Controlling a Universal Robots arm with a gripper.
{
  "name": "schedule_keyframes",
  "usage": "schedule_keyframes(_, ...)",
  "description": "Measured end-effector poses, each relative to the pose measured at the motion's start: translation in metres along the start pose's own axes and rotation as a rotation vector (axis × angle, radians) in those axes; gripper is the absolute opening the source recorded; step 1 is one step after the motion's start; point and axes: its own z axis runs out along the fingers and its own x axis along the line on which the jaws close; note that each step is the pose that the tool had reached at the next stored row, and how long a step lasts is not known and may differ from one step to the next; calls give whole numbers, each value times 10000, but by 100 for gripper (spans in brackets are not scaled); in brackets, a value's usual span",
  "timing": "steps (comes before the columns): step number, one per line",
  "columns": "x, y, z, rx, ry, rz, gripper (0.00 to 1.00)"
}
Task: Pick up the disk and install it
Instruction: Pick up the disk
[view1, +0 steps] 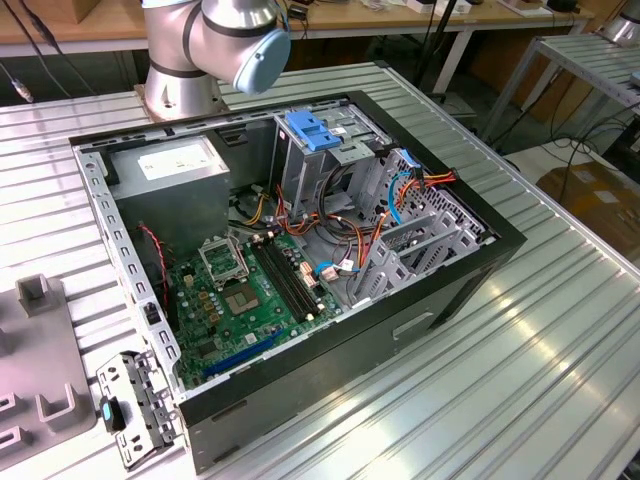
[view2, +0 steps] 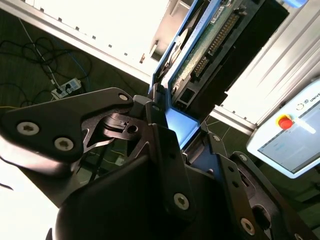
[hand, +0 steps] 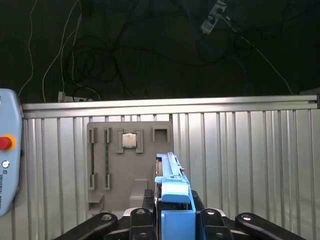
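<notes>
In both wrist views my gripper is shut on the disk. I hold the disk edge-on, with its green circuit board and a blue side rail showing in the second wrist view. The black fingers press on its two flat faces. In the first wrist view the disk hangs well above the ribbed metal table. The exterior view has the open computer case lying on the table, with a blue slotted bracket on top of its drive cage.
Inside the case are a grey power supply box, a green motherboard and coloured cables. The arm's base stands behind the case. A grey fixture plate lies on the table. A pendant with a red button sits nearby.
</notes>
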Motion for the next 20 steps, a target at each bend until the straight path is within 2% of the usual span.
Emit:
schedule_keyframes(6,-3,-73,-1,0,-1,0,37)
schedule_keyframes(8,-5,-117,-2,0,0,0,37)
schedule_keyframes(20,-10,-252,-4,0,0,-1,37)
